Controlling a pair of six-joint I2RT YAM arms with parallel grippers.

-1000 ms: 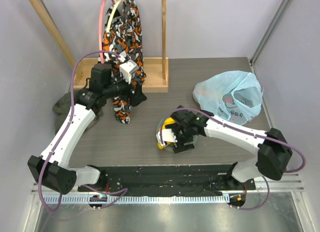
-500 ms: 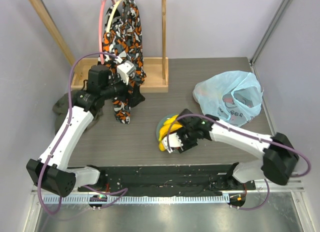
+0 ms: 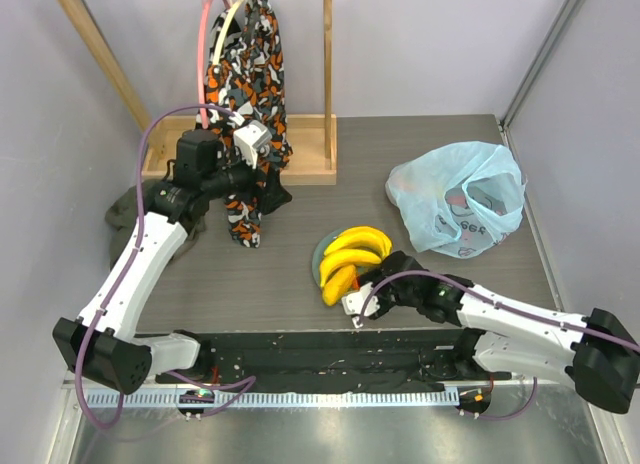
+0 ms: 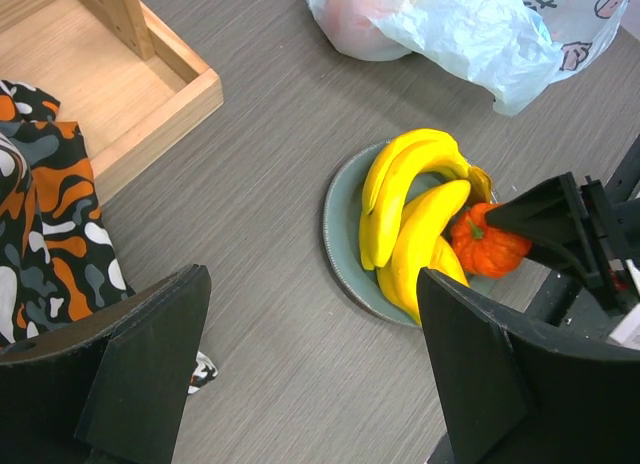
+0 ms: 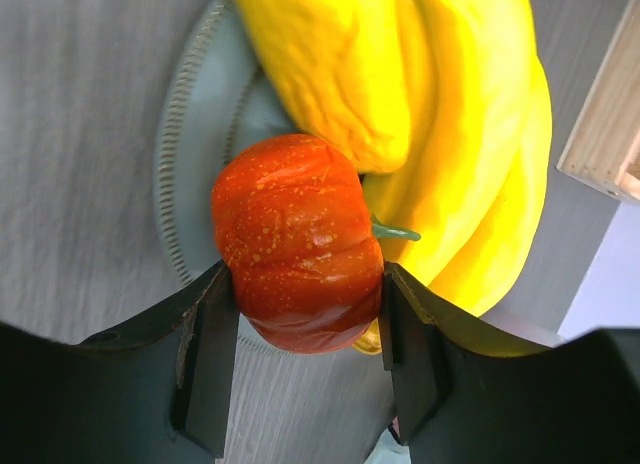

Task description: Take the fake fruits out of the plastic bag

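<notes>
A yellow banana bunch (image 3: 356,246) and a single yellow-orange long fruit (image 3: 339,283) lie on a grey-green plate (image 3: 318,252). My right gripper (image 3: 368,287) is at the plate's near right edge, shut on the small ribbed orange fruit (image 5: 298,242), which rests at the plate's rim (image 5: 185,174) against the bananas (image 5: 460,134). The light-blue plastic bag (image 3: 462,199) lies at the back right with something reddish showing through it (image 4: 350,19). My left gripper (image 3: 268,184) is open and empty, held high by the patterned cloth; its view shows the plate (image 4: 340,234) and the orange fruit (image 4: 488,242).
An orange-black-white cloth (image 3: 250,74) hangs on a wooden rack (image 3: 300,159) at the back left. A dark green cloth (image 3: 125,206) lies at the left edge. Walls close in on both sides.
My right arm has drawn back toward the near edge, uncovering the bananas on the plate; its gripper stayed at the plate's near right edge. The left arm has barely moved.
</notes>
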